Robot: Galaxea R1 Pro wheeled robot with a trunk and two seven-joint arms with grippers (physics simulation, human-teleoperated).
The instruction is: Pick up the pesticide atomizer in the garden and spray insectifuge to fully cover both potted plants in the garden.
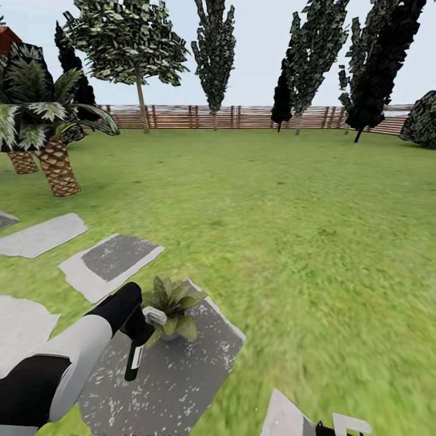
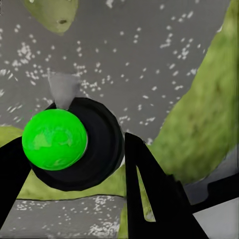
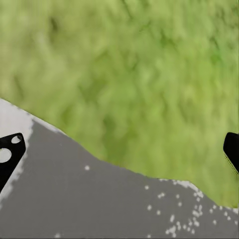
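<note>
Nearest you, your left hand (image 1: 138, 339) is closed around the pesticide atomizer (image 1: 134, 361), which hangs over a speckled grey stepping stone (image 1: 181, 375) with its pale head pointing toward the leaves of a potted plant (image 1: 172, 306). Your right hand (image 3: 119, 149) hovers low at the near right with its fingers spread wide and empty, above a stone edge and grass. Further stones (image 1: 112, 263) lie to the left. Beyond, open lawn (image 1: 290, 200) runs to a palm (image 1: 51, 130) at far left and a wooden fence (image 1: 242, 116) with trees.

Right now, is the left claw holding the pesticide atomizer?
Yes: in the head view the left claw grips the pesticide atomizer beside a potted plant.
</note>
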